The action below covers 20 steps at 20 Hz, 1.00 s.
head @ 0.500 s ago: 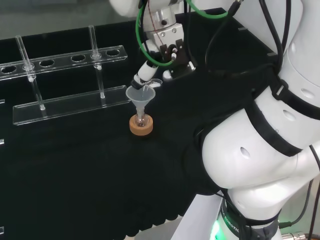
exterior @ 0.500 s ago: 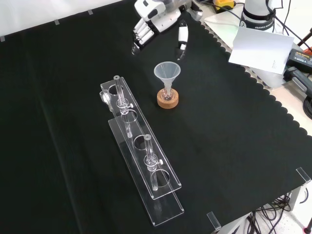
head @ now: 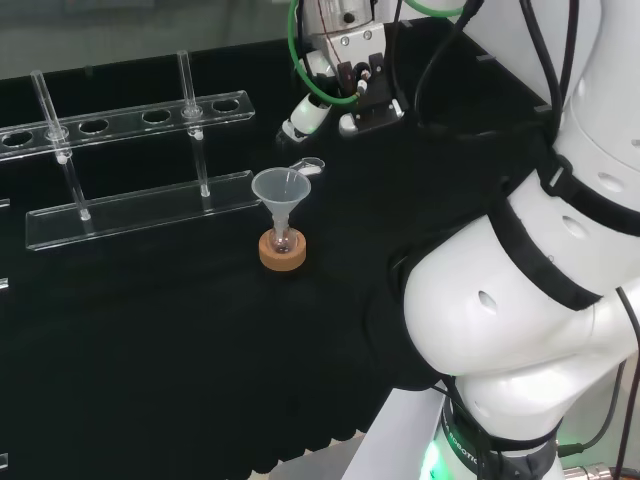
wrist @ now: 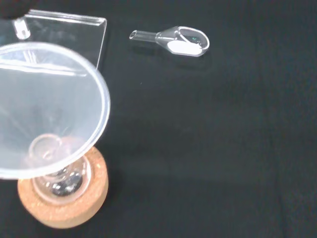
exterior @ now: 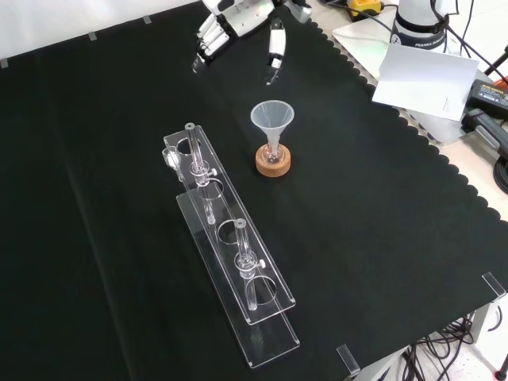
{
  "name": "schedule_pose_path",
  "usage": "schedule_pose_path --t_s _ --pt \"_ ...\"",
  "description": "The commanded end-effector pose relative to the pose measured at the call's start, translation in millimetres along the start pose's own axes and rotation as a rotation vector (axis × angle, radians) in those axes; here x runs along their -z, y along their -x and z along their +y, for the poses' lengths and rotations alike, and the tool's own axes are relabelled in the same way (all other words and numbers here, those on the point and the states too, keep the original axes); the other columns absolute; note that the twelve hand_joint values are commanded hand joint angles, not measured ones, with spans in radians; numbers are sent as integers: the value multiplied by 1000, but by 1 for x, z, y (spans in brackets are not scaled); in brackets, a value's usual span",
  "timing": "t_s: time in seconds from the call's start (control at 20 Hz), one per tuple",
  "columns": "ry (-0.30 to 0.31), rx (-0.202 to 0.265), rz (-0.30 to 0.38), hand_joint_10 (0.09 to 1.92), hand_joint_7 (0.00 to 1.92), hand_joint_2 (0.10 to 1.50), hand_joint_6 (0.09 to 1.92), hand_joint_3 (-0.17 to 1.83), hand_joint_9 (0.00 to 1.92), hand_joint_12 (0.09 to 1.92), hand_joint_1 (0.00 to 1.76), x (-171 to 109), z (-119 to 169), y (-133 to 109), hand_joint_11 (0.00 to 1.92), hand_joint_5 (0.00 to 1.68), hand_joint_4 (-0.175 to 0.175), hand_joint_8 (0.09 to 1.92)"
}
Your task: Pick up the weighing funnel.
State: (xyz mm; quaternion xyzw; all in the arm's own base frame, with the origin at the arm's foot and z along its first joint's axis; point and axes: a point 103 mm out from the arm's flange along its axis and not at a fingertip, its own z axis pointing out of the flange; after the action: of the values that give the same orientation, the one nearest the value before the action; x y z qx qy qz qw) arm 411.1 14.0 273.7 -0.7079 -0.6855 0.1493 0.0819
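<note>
The weighing funnel [head: 308, 165] [wrist: 173, 40] is a small clear scoop with a short stem. It lies on the black cloth just behind the big funnel in the head view, with some white powder in its bowl. My hand [head: 342, 92] [exterior: 238, 28] hangs above and to the right of it in the head view, not touching it. Its fingers [exterior: 208, 44] are relaxed and spread apart from the thumb [exterior: 275, 55], with nothing between them.
The big funnel [head: 279, 189] [exterior: 272, 117] [wrist: 47, 106] stands in a small flask on a cork ring [head: 282, 251] [exterior: 273, 163] [wrist: 64, 203]. A clear tube rack [head: 140, 205] [exterior: 230, 254] with upright tubes lies close by, and the weighing funnel rests near its end.
The hand has lifted away from the weighing funnel, up and to the right in the head view, up and left in the front view. The weighing funnel stays on the cloth.
</note>
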Motion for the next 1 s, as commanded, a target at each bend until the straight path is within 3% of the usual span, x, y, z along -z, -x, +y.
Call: schedule_pose_path --t_s 0.05,0.2,0.4,1.0 --pt "4 -7 6 648 195 699 87 291 468 1340 654 3 27 11 361 374 -44 657" --pt "10 -12 2 591 297 701 87 378 569 1309 801 3 43 17 412 484 -38 642" --pt "26 -16 -18 556 359 676 87 448 635 1295 842 -2 65 22 443 556 -33 636" --pt "-20 62 -38 539 414 636 104 483 685 1271 865 -37 135 18 489 609 -29 644"
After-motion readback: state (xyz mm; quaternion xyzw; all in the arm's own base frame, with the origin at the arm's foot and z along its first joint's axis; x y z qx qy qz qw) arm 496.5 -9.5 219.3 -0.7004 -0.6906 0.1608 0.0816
